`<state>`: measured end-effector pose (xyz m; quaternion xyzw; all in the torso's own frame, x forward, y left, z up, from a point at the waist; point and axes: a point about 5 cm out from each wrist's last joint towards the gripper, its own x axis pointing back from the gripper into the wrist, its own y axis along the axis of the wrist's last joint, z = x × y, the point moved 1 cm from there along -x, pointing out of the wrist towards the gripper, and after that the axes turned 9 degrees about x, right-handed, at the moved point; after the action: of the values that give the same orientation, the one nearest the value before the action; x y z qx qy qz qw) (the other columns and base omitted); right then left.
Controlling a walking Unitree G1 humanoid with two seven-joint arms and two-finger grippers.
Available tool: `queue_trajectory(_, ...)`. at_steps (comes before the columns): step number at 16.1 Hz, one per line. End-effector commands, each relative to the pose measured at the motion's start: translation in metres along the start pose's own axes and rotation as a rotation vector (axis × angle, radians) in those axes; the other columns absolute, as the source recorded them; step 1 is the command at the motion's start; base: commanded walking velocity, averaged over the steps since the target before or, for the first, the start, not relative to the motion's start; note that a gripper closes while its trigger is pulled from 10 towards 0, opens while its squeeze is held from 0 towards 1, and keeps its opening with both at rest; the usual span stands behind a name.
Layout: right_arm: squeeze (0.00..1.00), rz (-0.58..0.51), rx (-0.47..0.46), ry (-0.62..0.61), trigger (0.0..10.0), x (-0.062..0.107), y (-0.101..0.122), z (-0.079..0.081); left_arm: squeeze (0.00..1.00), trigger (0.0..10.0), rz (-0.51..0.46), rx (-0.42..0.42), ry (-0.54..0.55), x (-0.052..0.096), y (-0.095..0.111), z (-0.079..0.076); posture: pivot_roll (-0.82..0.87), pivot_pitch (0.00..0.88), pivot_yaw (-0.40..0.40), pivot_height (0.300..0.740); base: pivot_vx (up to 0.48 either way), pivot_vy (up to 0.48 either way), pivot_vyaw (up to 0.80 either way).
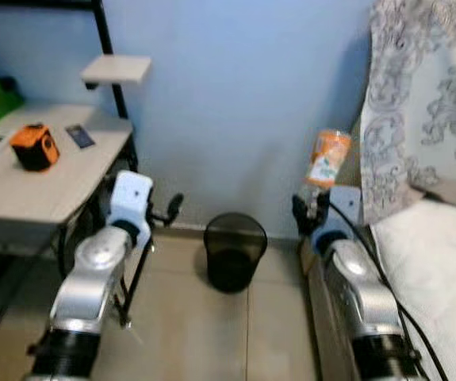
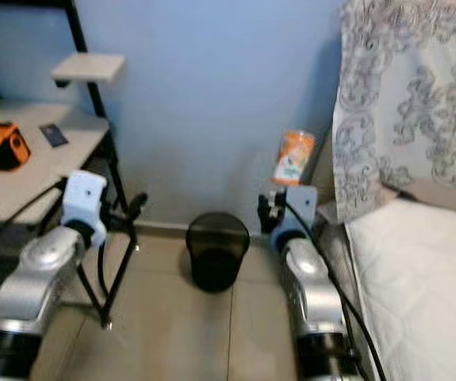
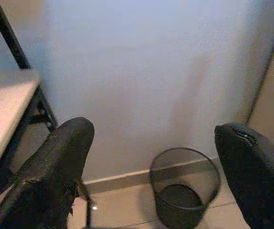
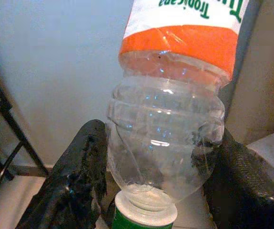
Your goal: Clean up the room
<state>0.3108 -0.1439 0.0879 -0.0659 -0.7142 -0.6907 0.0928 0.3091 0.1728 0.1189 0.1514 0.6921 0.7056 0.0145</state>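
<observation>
An empty clear plastic juice bottle (image 1: 327, 159) with an orange-and-white label is held cap-down and raised in front of the blue wall. My right gripper (image 1: 311, 208) is shut on the bottle's (image 4: 167, 138) clear lower part, with a finger (image 4: 79, 176) on each side. A black mesh waste bin (image 1: 235, 251) stands on the tiled floor against the wall, below and left of the bottle. My left gripper (image 1: 169, 209) is open and holds nothing; it hangs beside the desk, and the bin (image 3: 185, 187) lies beyond its spread fingers (image 3: 55, 167).
A white desk (image 1: 29, 186) on a black frame stands at the left, carrying an orange-and-black device (image 1: 35, 147) and a phone (image 1: 79, 136). On the right are a bed with a white cover (image 1: 430, 262) and a patterned curtain (image 1: 426, 103).
</observation>
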Motion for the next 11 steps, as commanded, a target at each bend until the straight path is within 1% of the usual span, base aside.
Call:
queue_trajectory(1,0.00,-0.009,0.002,-0.041,10.0,0.0008,0.0026,-0.0134,0.00,10.0,-0.006,-0.001,-0.025,-0.0024,0.0011,-0.0083,-0.04,0.000,-0.034,0.740,0.334,0.000,0.00)
queue_trajectory(11,0.00,-0.004,0.003,-0.038,10.0,-0.0003,0.0024,-0.0133,0.00,10.0,-0.005,-0.003,-0.027,-0.0035,0.0019,-0.0083,-0.04,0.000,-0.030,0.740,0.336,0.000,0.00)
